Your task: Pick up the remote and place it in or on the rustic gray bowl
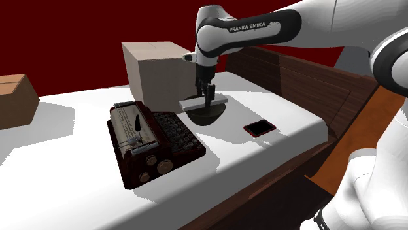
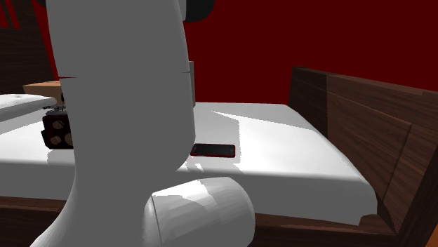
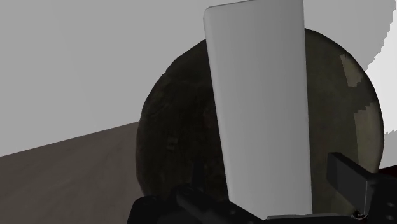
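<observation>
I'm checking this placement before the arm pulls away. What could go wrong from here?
1. The grey remote lies flat across the dark bowl, with one end jutting past the rim rather than down inside. A nudge could tip it onto the white surface.
2. The tool sits right at the remote, so a slanted retreat might drag it off.
3. A sliding remote could strike the phone nearby.

Bowl [image 3: 170, 127] partly behind remote [image 3: 261, 108], seemingly.
</observation>
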You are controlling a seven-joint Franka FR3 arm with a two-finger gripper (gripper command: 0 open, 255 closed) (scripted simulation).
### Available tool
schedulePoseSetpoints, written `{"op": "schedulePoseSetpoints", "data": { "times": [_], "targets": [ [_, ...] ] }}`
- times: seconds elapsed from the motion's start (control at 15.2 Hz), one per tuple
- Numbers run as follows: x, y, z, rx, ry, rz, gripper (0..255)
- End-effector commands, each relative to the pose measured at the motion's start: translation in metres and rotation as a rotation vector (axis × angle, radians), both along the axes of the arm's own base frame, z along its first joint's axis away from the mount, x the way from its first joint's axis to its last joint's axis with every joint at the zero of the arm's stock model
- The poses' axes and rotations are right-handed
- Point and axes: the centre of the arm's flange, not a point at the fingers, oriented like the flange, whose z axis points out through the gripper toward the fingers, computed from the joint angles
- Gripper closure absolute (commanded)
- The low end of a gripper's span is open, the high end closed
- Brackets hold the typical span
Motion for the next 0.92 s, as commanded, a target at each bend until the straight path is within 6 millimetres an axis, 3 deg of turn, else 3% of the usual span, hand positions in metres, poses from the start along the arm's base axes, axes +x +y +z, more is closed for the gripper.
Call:
{"op": "schedulePoseSetpoints", "data": {
  "times": [0.0, 0.07, 0.33, 0.86],
  "targets": [
    [0.000, 0.000, 0.000, 0.000, 0.000, 0.000, 0],
    [0.000, 0.000, 0.000, 0.000, 0.000, 0.000, 0],
    [0.001, 0.000, 0.050, 0.000, 0.000, 0.000, 0],
    [0.001, 0.000, 0.050, 0.000, 0.000, 0.000, 0]
  ]
}}
